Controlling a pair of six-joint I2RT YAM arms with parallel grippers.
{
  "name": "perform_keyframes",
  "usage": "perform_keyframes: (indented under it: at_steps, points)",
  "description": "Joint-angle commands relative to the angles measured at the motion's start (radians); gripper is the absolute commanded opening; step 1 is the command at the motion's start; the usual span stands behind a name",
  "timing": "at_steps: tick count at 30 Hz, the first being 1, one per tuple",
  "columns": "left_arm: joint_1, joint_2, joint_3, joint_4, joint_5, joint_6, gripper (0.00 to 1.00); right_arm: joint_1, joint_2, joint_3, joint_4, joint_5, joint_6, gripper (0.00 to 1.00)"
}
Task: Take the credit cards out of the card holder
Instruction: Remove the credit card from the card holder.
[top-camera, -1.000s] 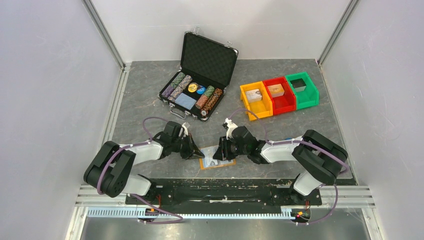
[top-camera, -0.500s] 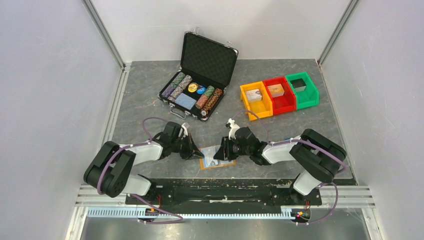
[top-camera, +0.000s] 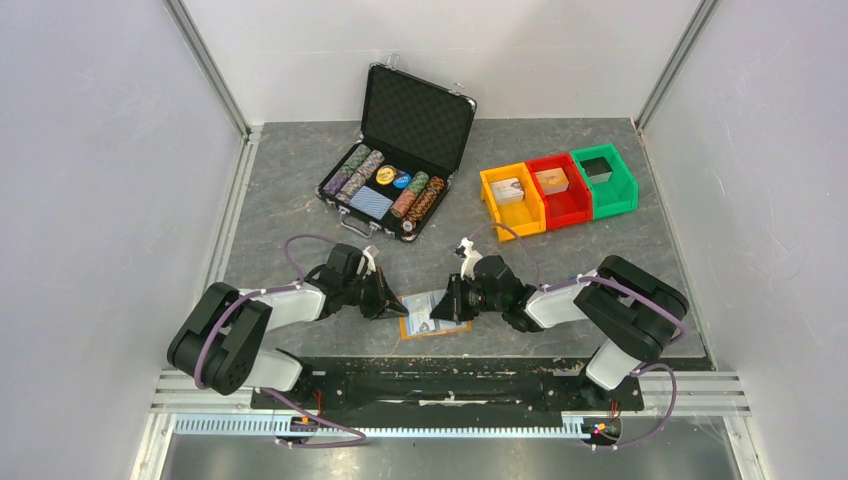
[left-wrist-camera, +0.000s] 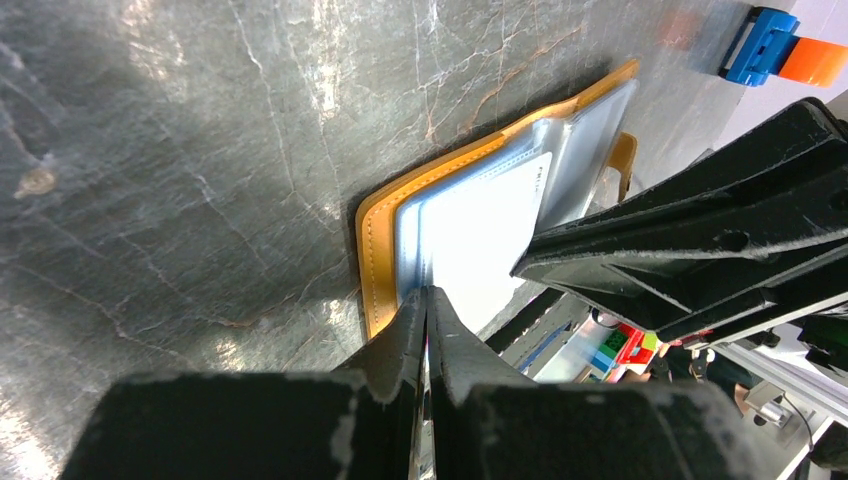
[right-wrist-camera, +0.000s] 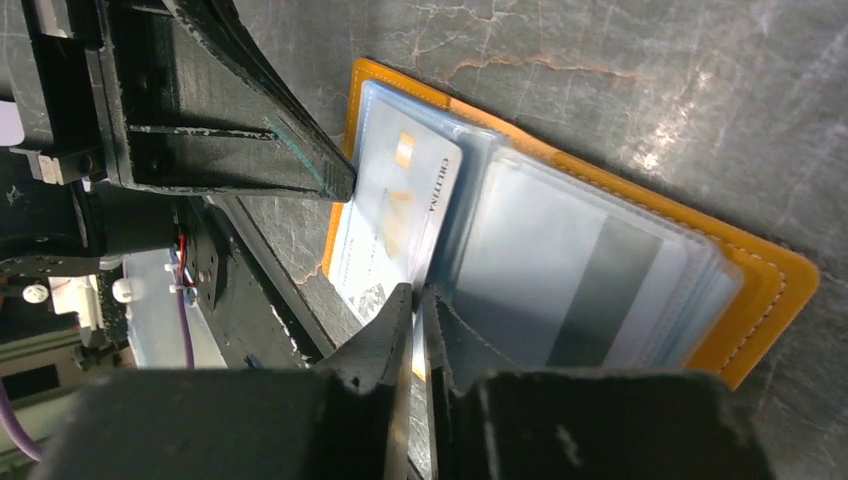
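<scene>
The orange card holder (top-camera: 433, 316) lies open on the grey table near the front edge, between both grippers. In the right wrist view its orange rim (right-wrist-camera: 770, 290) frames several clear sleeves. A pale printed credit card (right-wrist-camera: 395, 215) lies on its left half, and a second card with a dark stripe (right-wrist-camera: 590, 280) sits inside a sleeve. My right gripper (right-wrist-camera: 418, 292) is shut on the pale card's near corner. My left gripper (left-wrist-camera: 426, 298) is shut, pinching the holder's sleeve edge beside the orange rim (left-wrist-camera: 378, 260). Both also show in the top view: left gripper (top-camera: 392, 305), right gripper (top-camera: 447, 306).
An open black chip case (top-camera: 400, 165) stands at the back. Orange (top-camera: 512, 198), red (top-camera: 558, 188) and green (top-camera: 603, 178) bins stand at the back right. The black mounting rail (top-camera: 450, 375) runs just in front of the holder.
My right gripper has closed. The holder and my left gripper have stayed in place.
</scene>
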Motion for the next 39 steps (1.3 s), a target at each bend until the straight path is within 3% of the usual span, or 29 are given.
perform_keyframes:
  at_steps: [1, 13, 19, 22, 27, 33, 39]
  points:
    - [-0.009, 0.013, -0.020, -0.044, -0.075, 0.033, 0.08, -0.009, -0.006, -0.027, 0.056, -0.015, 0.011, 0.01]
    - [-0.009, 0.029, 0.018, -0.138, -0.133, 0.073, 0.08, -0.051, -0.131, -0.114, 0.077, -0.032, 0.022, 0.00]
    - [-0.010, 0.004, 0.035, -0.158, -0.106, 0.071, 0.12, -0.089, -0.206, -0.104, -0.061, -0.011, -0.031, 0.00]
    - [-0.009, -0.045, 0.054, -0.181, -0.093, 0.067, 0.17, -0.121, -0.270, -0.097, -0.142, -0.005, -0.079, 0.00]
    - [-0.009, -0.123, 0.129, -0.250, -0.061, 0.078, 0.36, -0.173, -0.343, -0.090, -0.190, -0.080, -0.135, 0.00]
    - [-0.009, -0.212, 0.244, -0.331, -0.034, 0.114, 0.47, -0.193, -0.401, -0.047, -0.276, -0.169, -0.221, 0.00]
    - [-0.009, -0.191, 0.355, -0.395, 0.047, 0.224, 0.57, -0.194, -0.447, 0.002, -0.327, -0.298, -0.305, 0.00]
